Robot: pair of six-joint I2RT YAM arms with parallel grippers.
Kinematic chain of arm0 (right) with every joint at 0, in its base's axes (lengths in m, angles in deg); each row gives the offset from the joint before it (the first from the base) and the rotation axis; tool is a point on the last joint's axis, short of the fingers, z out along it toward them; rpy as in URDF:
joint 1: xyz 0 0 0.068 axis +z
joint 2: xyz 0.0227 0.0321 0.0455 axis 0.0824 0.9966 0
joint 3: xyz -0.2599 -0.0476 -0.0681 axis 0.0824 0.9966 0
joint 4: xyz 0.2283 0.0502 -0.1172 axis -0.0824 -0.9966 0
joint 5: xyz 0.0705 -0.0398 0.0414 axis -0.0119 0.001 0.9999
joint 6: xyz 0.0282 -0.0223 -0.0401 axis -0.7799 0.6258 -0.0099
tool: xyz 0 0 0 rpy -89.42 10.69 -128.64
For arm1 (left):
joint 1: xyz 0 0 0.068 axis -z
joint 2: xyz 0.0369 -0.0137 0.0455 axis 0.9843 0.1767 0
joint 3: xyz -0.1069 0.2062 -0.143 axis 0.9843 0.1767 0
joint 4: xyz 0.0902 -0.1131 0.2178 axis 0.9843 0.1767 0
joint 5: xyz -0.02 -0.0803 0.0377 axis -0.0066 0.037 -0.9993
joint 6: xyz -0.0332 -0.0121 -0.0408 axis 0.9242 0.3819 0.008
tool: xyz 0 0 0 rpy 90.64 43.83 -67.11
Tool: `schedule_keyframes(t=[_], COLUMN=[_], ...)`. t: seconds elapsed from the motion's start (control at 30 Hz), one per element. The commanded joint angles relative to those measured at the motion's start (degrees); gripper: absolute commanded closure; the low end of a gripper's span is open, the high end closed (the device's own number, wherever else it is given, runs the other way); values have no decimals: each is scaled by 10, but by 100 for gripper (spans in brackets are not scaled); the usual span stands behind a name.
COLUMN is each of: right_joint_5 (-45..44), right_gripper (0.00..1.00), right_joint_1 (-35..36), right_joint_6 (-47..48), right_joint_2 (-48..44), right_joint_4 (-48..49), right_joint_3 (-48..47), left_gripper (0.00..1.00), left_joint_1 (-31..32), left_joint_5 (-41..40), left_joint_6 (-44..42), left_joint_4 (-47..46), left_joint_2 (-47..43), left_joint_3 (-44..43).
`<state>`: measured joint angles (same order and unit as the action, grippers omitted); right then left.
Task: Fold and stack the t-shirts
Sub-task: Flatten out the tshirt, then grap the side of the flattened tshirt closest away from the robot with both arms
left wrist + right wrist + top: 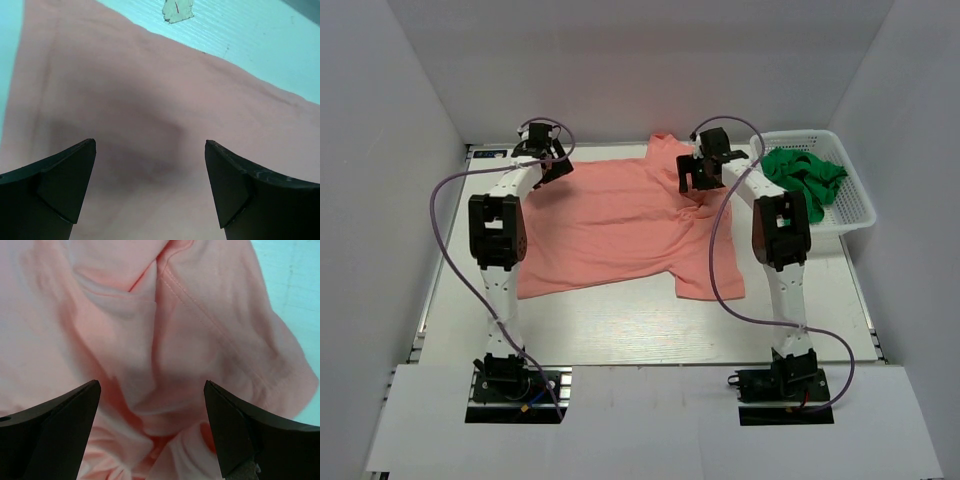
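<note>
Just below right gripper, pink shirt

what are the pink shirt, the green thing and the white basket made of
Pink shirt: thin soft cloth, matte, likely cotton jersey; it wrinkles softly and shows a stitched sleeve seam. Green garment: similar soft matte cloth, crumpled in a heap; fibre cannot be told. White basket: looks like moulded plastic, with rigid lattice walls.

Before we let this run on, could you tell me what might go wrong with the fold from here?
The right gripper hangs open over bunched folds by the sleeve: it may pinch several layers and drag the pink shirt crooked. The left gripper is over flat cloth, so it may close on nothing.
</note>
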<state>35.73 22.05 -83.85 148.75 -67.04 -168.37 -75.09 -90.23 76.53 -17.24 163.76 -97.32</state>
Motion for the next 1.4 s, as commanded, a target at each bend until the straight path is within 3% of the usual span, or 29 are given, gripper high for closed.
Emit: schedule_keyframes(t=[0.0, 0.13, 0.47, 0.7, 1.07, 1.23, 1.37], right_joint_5=[6, 4, 13, 70, 68, 137, 131], right_gripper=[10, 10, 10, 10, 10, 10, 10], right_joint_1=[-2, -4, -21, -43, -69, -67, -58], right_joint_6=[25, 18, -55, -90, -167, -132, -68], right_joint_2=[23, 76, 179, 175, 183, 157, 66], right_joint_4=[-24, -9, 36, 138, 242, 242, 242], right_joint_3=[-47, -93, -194, -185, -165, -150, -98], left_gripper=[0, 0, 0, 0, 0, 0, 0], left_joint_1=[3, 3, -19, -46, -51, -51, -51], left_joint_5=[20, 14, -67, -12, -46, -41, 15], left_joint_6=[-22, -28, 0, 30, 69, 91, 59], left_joint_4=[6, 19, 56, 51, 71, 101, 29], left_joint_2=[39, 76, 101, 129, 113, 95, 45], left_joint_3=[-56, -102, -100, -129, -105, -83, -41])
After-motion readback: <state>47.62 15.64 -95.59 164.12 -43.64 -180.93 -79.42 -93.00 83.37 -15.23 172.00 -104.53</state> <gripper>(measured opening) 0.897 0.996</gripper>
